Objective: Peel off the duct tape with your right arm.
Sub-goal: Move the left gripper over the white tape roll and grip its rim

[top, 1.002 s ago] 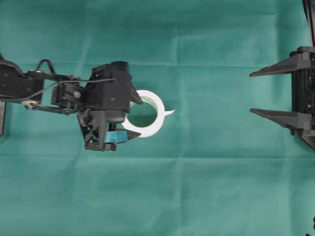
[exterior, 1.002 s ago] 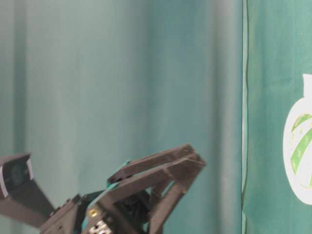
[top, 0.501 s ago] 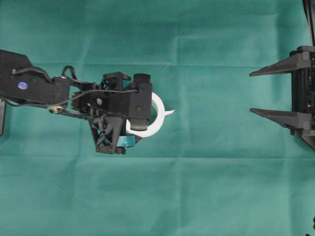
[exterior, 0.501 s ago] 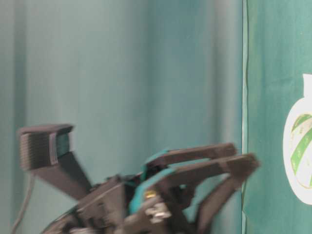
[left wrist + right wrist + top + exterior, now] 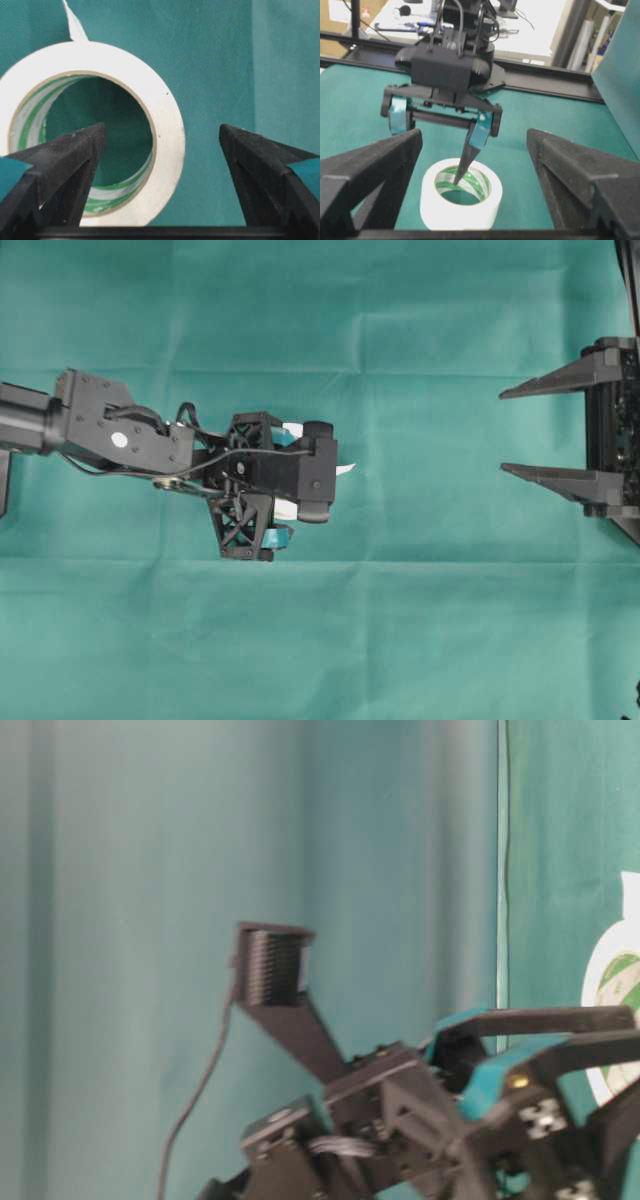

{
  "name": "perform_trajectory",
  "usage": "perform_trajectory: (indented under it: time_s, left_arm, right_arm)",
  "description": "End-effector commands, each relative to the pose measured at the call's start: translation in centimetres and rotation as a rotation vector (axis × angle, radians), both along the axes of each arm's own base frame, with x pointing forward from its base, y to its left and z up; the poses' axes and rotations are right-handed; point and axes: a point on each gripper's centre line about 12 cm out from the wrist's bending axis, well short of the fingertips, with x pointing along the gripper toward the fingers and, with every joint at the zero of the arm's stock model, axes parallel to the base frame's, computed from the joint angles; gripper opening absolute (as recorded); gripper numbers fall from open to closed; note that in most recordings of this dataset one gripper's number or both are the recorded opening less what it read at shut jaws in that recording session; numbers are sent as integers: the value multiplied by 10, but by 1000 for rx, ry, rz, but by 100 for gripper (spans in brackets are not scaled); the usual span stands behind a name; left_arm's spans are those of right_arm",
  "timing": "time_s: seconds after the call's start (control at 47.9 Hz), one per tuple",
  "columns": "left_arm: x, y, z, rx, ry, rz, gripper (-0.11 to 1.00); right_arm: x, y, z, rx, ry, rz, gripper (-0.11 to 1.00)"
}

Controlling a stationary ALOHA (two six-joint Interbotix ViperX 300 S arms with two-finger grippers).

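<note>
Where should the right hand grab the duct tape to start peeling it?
Take the loose pointed tab, not the roll body. It juts off the duct tape's rim on the side facing the open right hand, clear of the left hand, whose one finger points into the core. Probably approach level from that side.

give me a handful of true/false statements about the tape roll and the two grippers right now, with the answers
1. The left gripper has one finger pointing down into the hole of the duct tape. True.
2. The right gripper is clamped on the tape's loose tab. False: it stands open at the right side of the cloth, well apart from the roll.
3. The roll lies flat on the green cloth with its hole facing up. True.
4. The left gripper is shut. False: its fingers are spread wide, one inside the roll's hole and one outside its wall.
5. The tape's core is printed red. False: the inner core shows green and white.
</note>
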Motion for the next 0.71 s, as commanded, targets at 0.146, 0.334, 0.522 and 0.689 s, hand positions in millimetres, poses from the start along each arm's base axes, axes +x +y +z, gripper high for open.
perform_trajectory:
  time_s: [0.146,0.334,0.522,0.689]
  left_arm:
    - [9,-1,-8,-1,-17,-1,97]
    - [6,2,-23,1,18,5,97]
    - [-5,7,-32,3,52,16,96]
    - [-17,14,-37,6,77,30,96]
  right_arm:
    - [1,0,4,-1,-25,2,81]
    - [0,0,3,-1,-29,2,81]
    - [0,0,3,-1,-29,2,81]
    - [1,0,4,-1,-37,2,81]
